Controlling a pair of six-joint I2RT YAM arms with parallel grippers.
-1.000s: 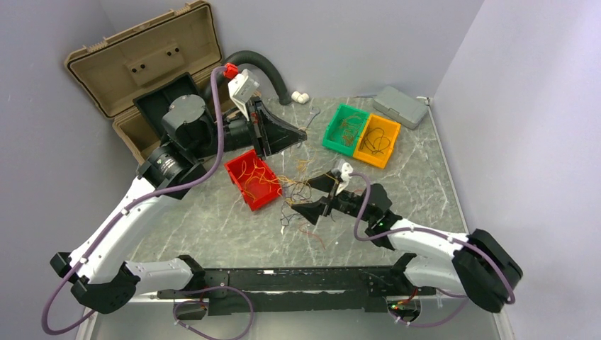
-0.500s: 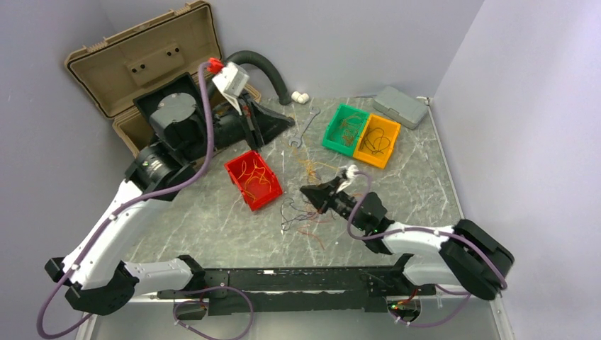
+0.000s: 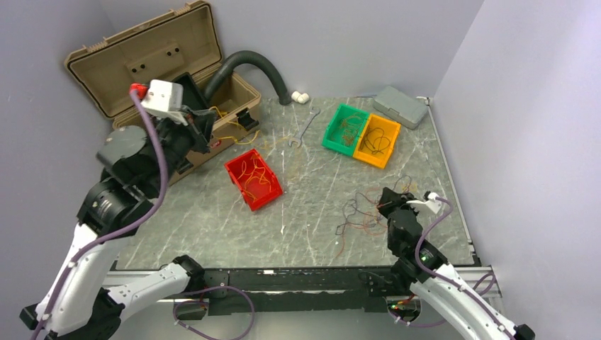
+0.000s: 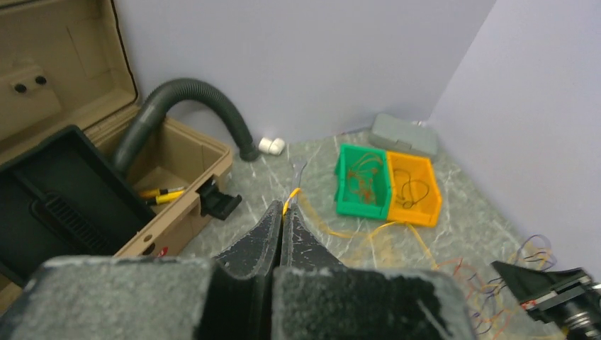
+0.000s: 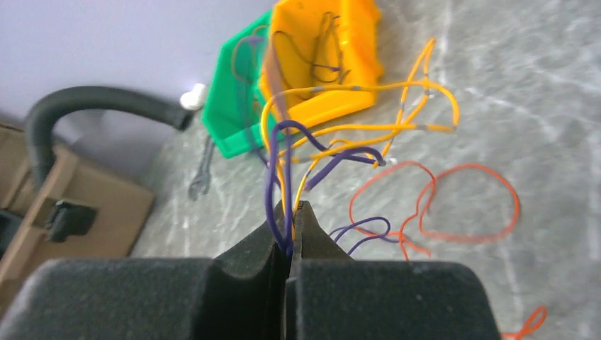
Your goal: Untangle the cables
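Observation:
My left gripper [image 3: 211, 122] hovers by the open toolbox at the back left, shut on a thin yellow cable [image 4: 286, 207] at its tips [image 4: 282, 212]. That strand trails right across the table [image 3: 234, 134] toward the rest. The tangle of cables [image 3: 358, 212], orange, red, yellow and dark purple, lies at the near right. My right gripper [image 3: 386, 200] sits at its right edge, shut on purple and yellow strands [image 5: 283, 177] that rise from between its fingers [image 5: 289, 216]. Orange loops [image 5: 453, 205] lie loose on the marble beside it.
A tan toolbox [image 3: 142, 64] stands open at the back left with a dark corrugated hose [image 3: 259, 64] arching out of it. A red bin [image 3: 253, 179], green bin [image 3: 345, 127] and orange bin [image 3: 378, 140] hold wires. There is also a grey box [image 3: 401, 106] and a metal wrench [image 3: 305, 131].
The right gripper closed on the tangle and dragged it from mid-table to the near right. The left arm swung back left toward the toolbox, drawing a yellow strand out.

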